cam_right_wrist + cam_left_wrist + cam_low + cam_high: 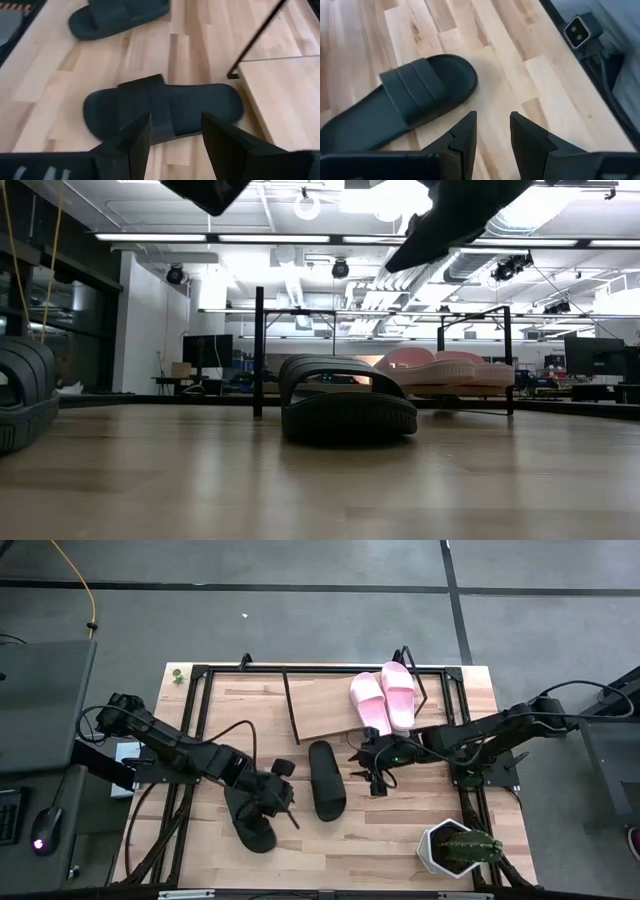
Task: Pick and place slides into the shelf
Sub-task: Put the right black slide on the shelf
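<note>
Two pink slides (pixel 384 698) lie side by side, soles down, on the right end of the shelf's wooden board (pixel 325 712), also seen in the low view (pixel 440 368). One black slide (pixel 327 780) (pixel 165 112) lies flat mid-table, in front of the shelf. My right gripper (pixel 374 770) (pixel 175 132) hovers open just right of it. The second black slide (pixel 250 825) (pixel 405 105) lies flat nearer the left. My left gripper (pixel 282 802) (pixel 492 132) is open above the bare table beside its toe end.
A white pot with a green plant (pixel 458 848) stands at the table's near right corner. The shelf's black wire frame (pixel 255 37) rises beside the middle slide. A small camera (pixel 582 30) sits at the near table edge. Bare wood lies between the two black slides.
</note>
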### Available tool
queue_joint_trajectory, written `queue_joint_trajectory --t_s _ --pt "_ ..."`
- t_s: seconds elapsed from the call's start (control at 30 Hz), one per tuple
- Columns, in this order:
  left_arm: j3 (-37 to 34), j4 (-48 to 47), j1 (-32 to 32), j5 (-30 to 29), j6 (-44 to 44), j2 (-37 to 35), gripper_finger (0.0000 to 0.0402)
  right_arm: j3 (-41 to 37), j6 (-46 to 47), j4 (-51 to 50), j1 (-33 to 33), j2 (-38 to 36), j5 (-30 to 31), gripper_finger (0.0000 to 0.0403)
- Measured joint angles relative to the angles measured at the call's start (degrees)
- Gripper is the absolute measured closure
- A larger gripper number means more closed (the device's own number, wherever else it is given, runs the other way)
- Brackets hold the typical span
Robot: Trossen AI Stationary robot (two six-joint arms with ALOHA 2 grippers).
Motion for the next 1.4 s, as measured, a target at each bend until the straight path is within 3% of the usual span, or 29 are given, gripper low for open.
queue_joint_trajectory --t_s 0.47,0.8,1.13,1.4 --pt "0.0 0.9 -6.6 -12.0 -10.8 0.0 0.03 -0.2 0.6 2.1 11.2 0.2 15.2 0.0237" --pt "0.0 0.8 -6.5 -14.9 -15.3 0.0 0.03 -0.2 2.0 2.5 12.5 7.0 15.4 0.0237" --pt "0.0 0.8 -6.5 -14.8 -16.3 0.0 0.03 -0.2 -4.2 11.8 12.6 17.1 15.7 0.0237" --pt "0.0 0.7 -6.5 -14.8 -15.2 0.0 0.03 4.3 -6.0 8.9 13.0 21.7 19.0 0.0237"
